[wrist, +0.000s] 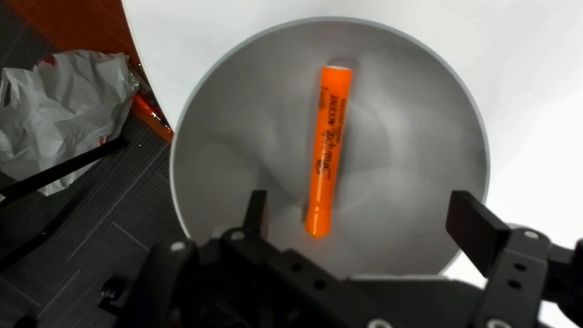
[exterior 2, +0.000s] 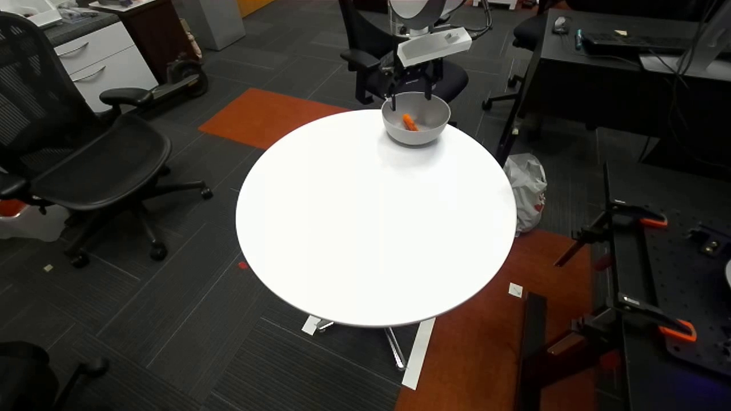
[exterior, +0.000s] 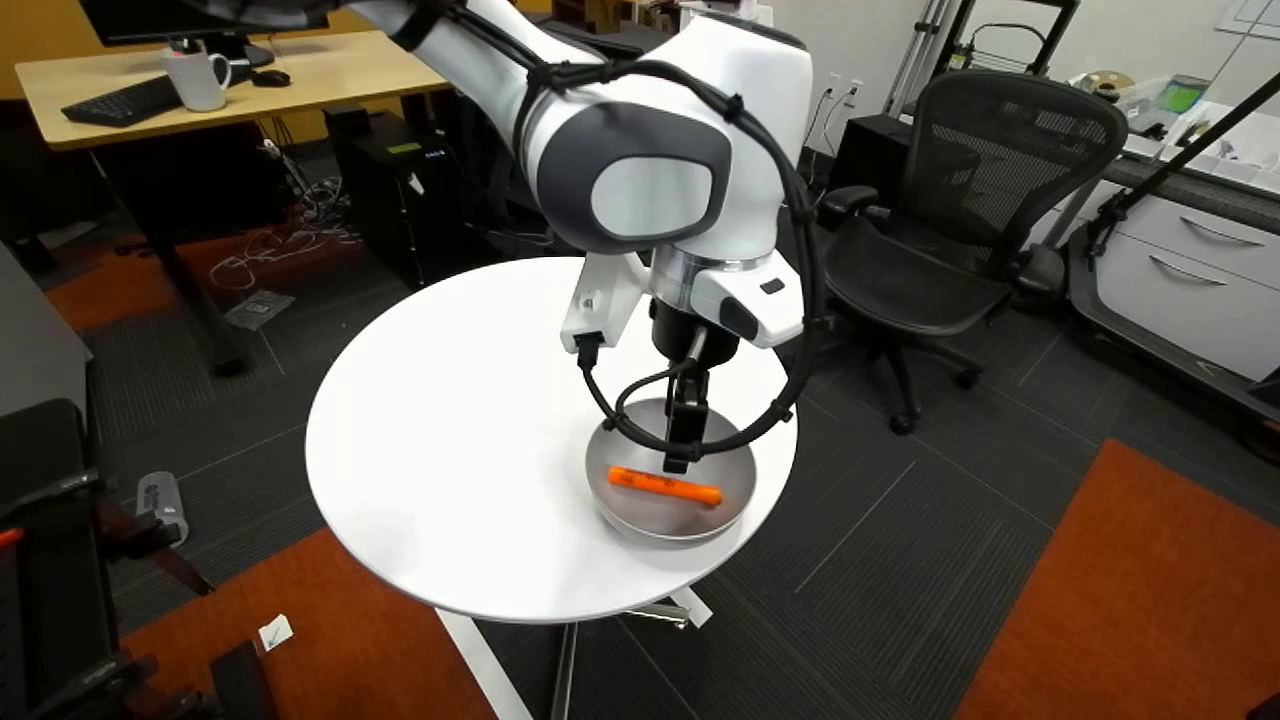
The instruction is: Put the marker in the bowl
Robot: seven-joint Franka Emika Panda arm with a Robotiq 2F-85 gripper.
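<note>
The orange marker point(wrist: 329, 150) lies inside the silver-grey bowl point(wrist: 410, 136) in the wrist view. It also shows in the bowl in both exterior views, as the marker point(exterior: 665, 487) in the bowl point(exterior: 622, 508) and the marker point(exterior 2: 409, 122) in the bowl point(exterior 2: 433, 121). My gripper point(wrist: 360, 198) is open, with its two fingers wide apart and nothing between them. In the exterior views the gripper point(exterior: 677, 462) points down over the bowl, and the gripper fingertips point(exterior 2: 410, 103) are near the bowl's rim. The fingers do not touch the marker.
The bowl stands near the edge of the round white table point(exterior: 450, 450), also seen as the table point(exterior 2: 371, 228). A black office chair point(exterior: 960, 200) stands beside the table. A white plastic bag point(wrist: 68, 109) lies on the floor past the table edge.
</note>
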